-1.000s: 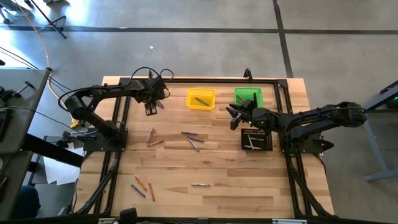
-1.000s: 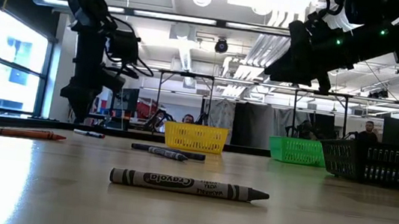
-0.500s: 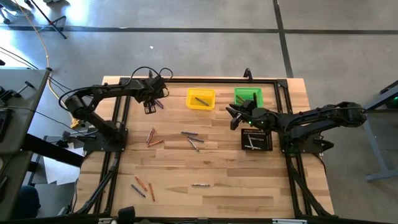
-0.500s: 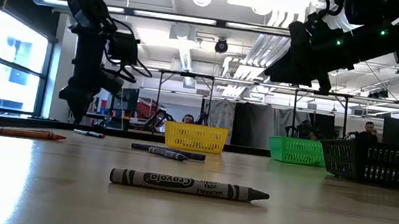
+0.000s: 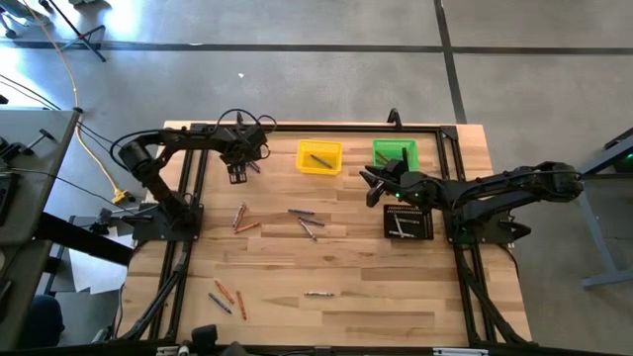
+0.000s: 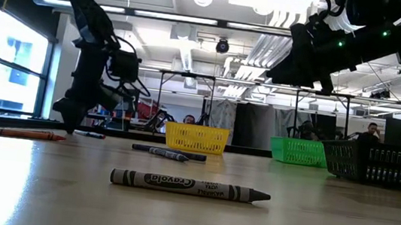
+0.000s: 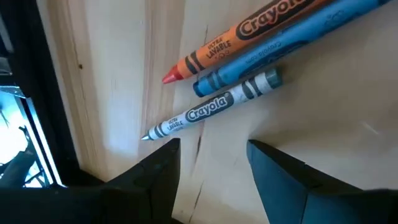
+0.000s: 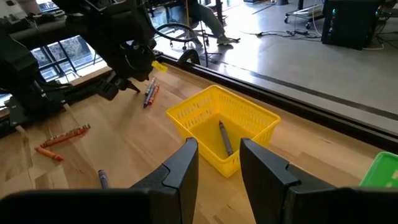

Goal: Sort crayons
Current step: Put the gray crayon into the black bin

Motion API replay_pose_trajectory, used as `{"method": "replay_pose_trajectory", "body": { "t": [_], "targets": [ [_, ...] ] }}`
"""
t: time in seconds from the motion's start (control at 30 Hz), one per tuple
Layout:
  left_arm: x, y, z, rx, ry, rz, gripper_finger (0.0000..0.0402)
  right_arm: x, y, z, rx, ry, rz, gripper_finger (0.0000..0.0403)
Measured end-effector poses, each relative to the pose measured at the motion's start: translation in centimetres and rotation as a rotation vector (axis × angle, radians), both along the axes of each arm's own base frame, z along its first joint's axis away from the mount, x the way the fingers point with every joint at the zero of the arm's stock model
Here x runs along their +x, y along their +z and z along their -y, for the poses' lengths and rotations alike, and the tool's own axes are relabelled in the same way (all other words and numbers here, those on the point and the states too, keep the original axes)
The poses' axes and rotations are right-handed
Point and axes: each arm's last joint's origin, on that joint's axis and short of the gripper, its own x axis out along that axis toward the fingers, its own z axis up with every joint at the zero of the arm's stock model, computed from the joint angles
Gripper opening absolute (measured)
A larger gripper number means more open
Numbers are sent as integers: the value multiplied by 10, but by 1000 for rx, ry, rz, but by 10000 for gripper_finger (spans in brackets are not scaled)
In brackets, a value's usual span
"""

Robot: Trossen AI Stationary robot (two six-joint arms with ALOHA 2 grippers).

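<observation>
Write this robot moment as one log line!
left end effector: open above silver crayon | right end effector: empty, near yellow bin | crayons on table: unsorted

crayons (image 5: 303, 222) on table (image 5: 376, 287); bins (image 5: 318, 156) behind

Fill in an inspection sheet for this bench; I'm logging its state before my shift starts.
Surface: wooden table, black frame rails along its edges.
Job's things: crayons scattered on the table; three lie together, orange, blue and white; one in the yellow bin; some in the black tray; green bin at the far edge.
Grippers: left gripper open, low over the white crayon; right gripper raised near the green bin, empty.
Cables: black loops on the left arm; yellow cable off-table.
Surroundings: workshop, concrete floor, people far behind.
</observation>
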Motion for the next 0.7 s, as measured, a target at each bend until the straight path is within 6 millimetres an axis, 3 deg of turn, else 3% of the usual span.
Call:
{"method": "replay_pose_trajectory", "body": {
  "t": [0.2,0.7],
  "targets": [
    [0,10,0,37,-45,22,184,0,-1,0,1,0,-12,112],
    [-7,10,-13,-10,-150,48,184,-1,-3,0,1,0,-30,112]
  ]
}}
